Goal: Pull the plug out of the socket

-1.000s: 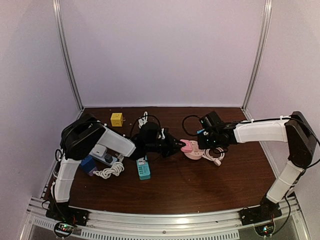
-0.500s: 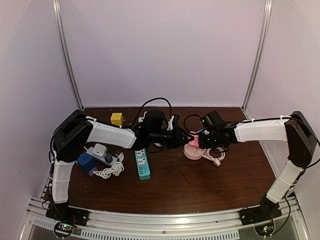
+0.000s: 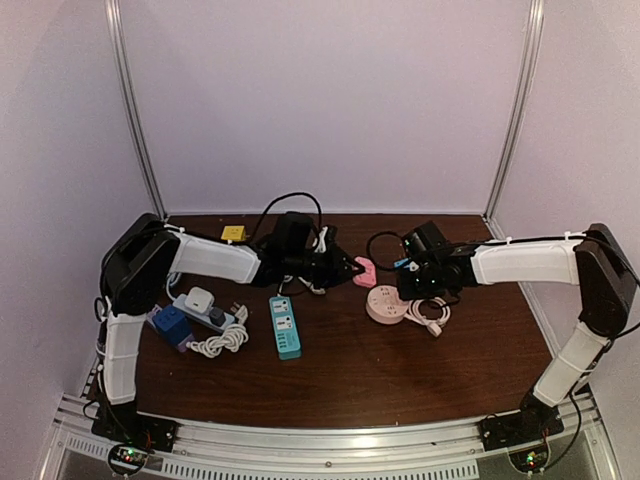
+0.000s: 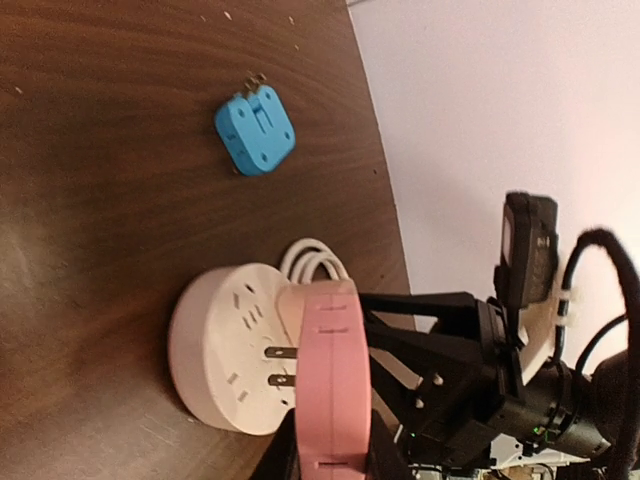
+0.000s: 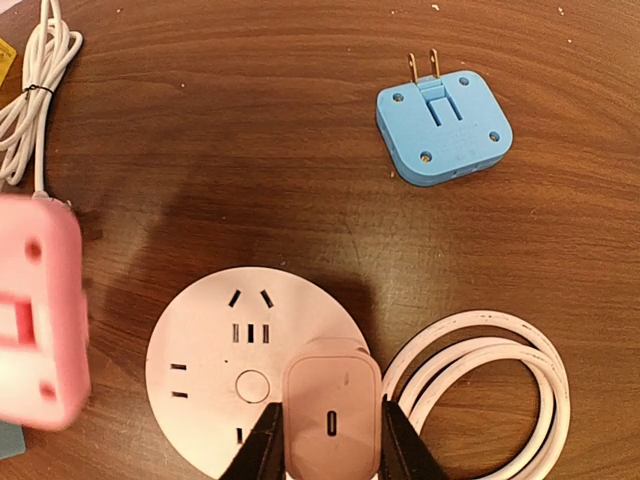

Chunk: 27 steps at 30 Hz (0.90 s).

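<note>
Pink plug (image 4: 330,385): flat rounded slab of matte plastic with two bare metal prongs. It is out of the socket and off the worktop (image 4: 100,150), gripped tight between the left fingers (image 4: 386,455).

Round socket (image 5: 215,365): smooth pale pink disc, slotted outlets around a centre button, lying flat on dark wood grain.

Right fingers (image 5: 262,445): narrowly spread, clamped on a pink block (image 5: 331,400) with an oval slot at the disc's rim. Whether the block is part of the socket or a separate piece I cannot tell.

Left wrist view shows the prongs. Right wrist view shows the plug only as a blurred slab at its left edge, and a blue adapter (image 5: 445,125) well apart from the disc
</note>
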Available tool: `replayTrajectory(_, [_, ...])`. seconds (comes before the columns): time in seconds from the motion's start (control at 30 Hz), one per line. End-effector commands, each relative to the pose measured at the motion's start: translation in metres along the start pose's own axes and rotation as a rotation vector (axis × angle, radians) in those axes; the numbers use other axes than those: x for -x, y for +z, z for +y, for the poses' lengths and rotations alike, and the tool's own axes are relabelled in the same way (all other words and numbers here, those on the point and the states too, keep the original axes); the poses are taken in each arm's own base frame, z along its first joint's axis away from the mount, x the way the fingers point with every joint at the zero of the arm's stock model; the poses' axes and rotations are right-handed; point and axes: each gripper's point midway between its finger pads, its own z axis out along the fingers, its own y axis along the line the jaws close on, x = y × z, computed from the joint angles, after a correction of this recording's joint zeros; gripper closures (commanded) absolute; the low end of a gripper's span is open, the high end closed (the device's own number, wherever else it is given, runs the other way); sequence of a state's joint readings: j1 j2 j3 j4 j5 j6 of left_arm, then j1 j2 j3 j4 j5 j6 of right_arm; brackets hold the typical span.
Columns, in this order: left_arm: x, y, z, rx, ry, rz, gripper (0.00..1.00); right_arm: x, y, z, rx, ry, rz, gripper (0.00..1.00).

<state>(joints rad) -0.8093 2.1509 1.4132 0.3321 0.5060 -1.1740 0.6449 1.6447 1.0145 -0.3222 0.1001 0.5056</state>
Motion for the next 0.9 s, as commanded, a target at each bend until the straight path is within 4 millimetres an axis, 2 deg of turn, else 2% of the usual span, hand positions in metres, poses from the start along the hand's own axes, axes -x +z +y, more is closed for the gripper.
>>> replayTrajectory(0.0, [0.054,-0.022,0.003,0.090,0.108,-0.063,1.00,0.008,-0.014,0.007,0.034,0.019,-0.025,1.00])
replayTrajectory(0.17, [0.086,-0.038,0.034,0.403,0.281,-0.050,1.00,0.008,-0.016,0.007,0.034,0.020,-0.026,1.00])
replayTrajectory(0.23, [0.095,-0.043,0.053,0.548,0.341,-0.031,1.00,0.009,-0.017,0.008,0.039,0.022,-0.027,1.00])
replayTrajectory(0.33, [0.112,-0.063,0.075,0.774,0.424,-0.032,1.00,0.008,-0.020,0.008,0.043,0.025,-0.024,1.00])
replayTrajectory(0.43, [0.122,-0.080,0.088,0.937,0.493,-0.031,1.00,0.006,-0.024,0.010,0.058,0.029,-0.021,1.00])
replayTrajectory(0.5, [0.130,-0.088,0.091,1.020,0.543,-0.039,1.00,0.004,-0.027,0.011,0.063,0.027,-0.020,1.00])
replayTrajectory(0.6, [0.132,-0.090,0.096,1.097,0.594,-0.031,1.00,0.001,-0.030,0.011,0.065,0.033,-0.011,1.00])
replayTrajectory(0.87, [0.127,-0.078,0.118,1.176,0.656,0.014,1.00,-0.003,-0.039,0.016,0.083,0.035,-0.010,1.00])
